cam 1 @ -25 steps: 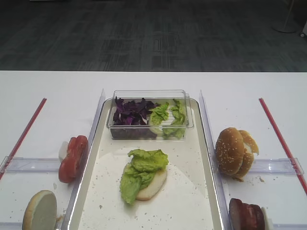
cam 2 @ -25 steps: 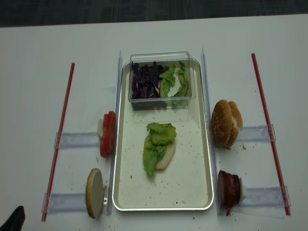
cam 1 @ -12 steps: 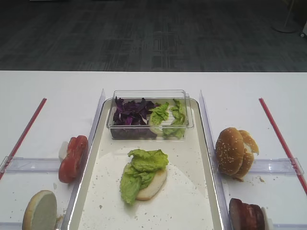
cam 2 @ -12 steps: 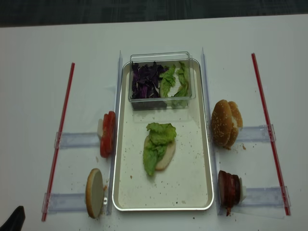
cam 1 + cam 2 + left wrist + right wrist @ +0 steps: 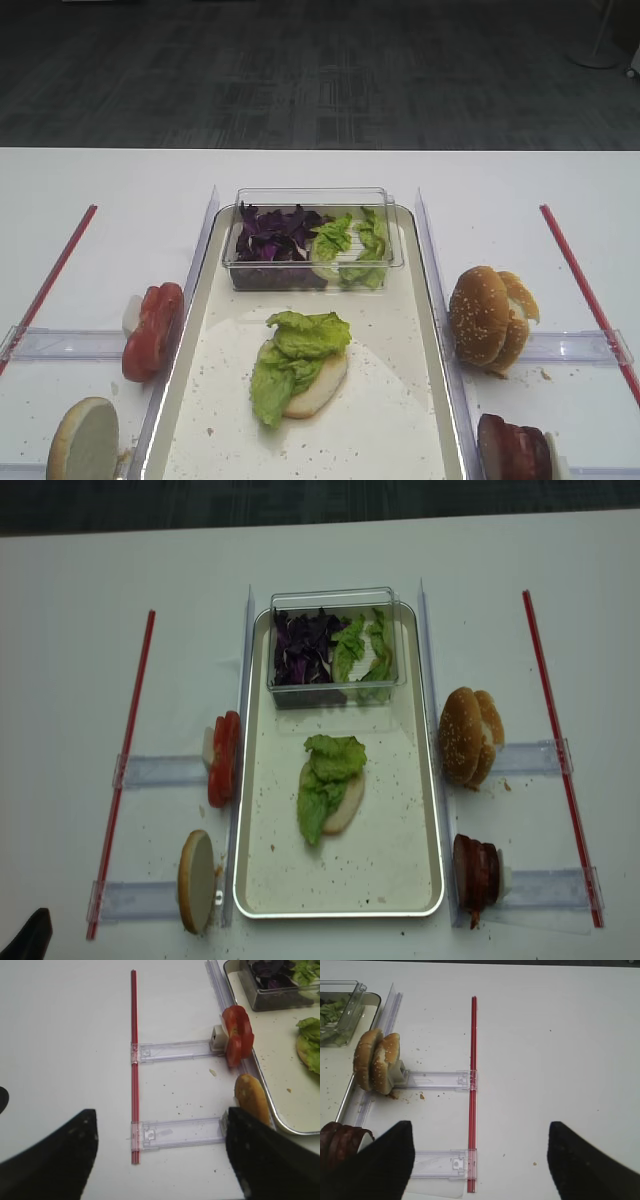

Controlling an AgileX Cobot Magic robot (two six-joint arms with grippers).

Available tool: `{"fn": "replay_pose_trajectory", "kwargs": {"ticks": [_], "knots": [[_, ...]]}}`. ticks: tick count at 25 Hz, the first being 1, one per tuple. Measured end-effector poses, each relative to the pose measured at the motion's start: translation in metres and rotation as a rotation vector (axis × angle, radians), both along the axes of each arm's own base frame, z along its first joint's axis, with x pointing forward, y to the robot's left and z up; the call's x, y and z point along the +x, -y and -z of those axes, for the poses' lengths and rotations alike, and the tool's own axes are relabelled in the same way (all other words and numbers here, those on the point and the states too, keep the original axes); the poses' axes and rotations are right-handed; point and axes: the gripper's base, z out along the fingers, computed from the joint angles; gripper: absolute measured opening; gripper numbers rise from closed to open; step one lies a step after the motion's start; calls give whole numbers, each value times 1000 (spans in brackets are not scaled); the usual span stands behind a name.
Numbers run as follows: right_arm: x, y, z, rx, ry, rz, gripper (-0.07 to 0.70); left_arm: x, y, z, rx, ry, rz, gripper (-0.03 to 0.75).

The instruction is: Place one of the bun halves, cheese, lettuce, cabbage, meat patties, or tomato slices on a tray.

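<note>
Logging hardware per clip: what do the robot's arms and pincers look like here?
Little shows. In each wrist view only two broad matte black fingers, blurred, with rounded tapered tips, rise from the bottom edge: left pincer, right pincer. No cables, markings or arm links are visible. In the realsense overhead view a small black tip pokes in at the lower left corner; nothing more.
</note>
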Motion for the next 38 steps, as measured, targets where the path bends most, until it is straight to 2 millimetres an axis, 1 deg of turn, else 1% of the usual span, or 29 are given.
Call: {"fn": "replay_pose_trajectory", "kwargs": {"ticks": [38], "knots": [[0,0,0,0,0,0,571,0,0,0,0,0,0,492]]}}
